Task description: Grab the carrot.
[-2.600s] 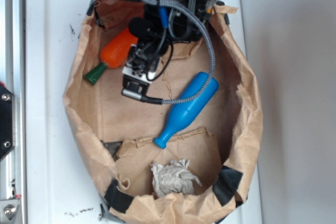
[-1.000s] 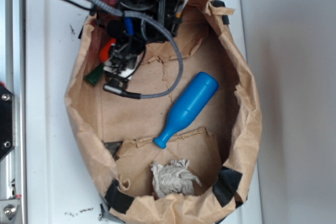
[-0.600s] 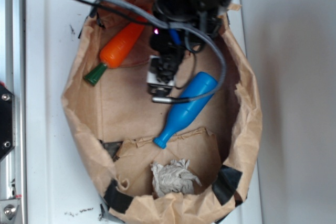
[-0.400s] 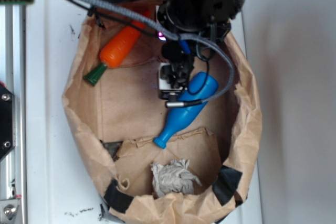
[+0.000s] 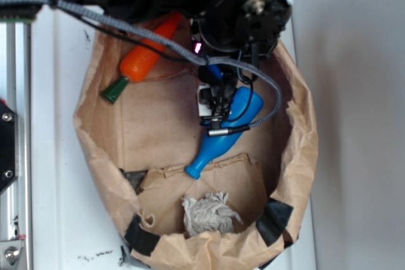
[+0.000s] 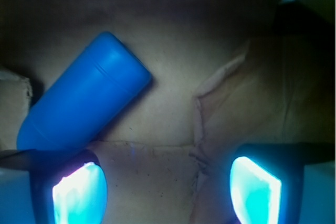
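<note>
The orange carrot (image 5: 144, 57) with its green stem end (image 5: 114, 88) lies at the upper left inside the brown paper bag (image 5: 88, 137); the arm covers its tip. My gripper (image 5: 214, 107) is well to the right of the carrot, over the thick end of the blue bottle-shaped pin (image 5: 221, 134). In the wrist view the gripper (image 6: 168, 190) is open, and only bare bag paper shows between its fingers (image 6: 79, 192). The blue pin (image 6: 84, 103) lies just beyond the left finger. The carrot is out of the wrist view.
A crumpled grey paper wad (image 5: 207, 214) sits at the bag's near end. Black tape patches (image 5: 273, 220) mark the bag's near rim. The bag's raised walls surround the gripper. A metal rail (image 5: 12, 156) runs along the left edge of the white surface.
My gripper has moved from beside the carrot to the right and nearer, ending over the blue pin. The carrot stays at the upper left of the bag, not held.
</note>
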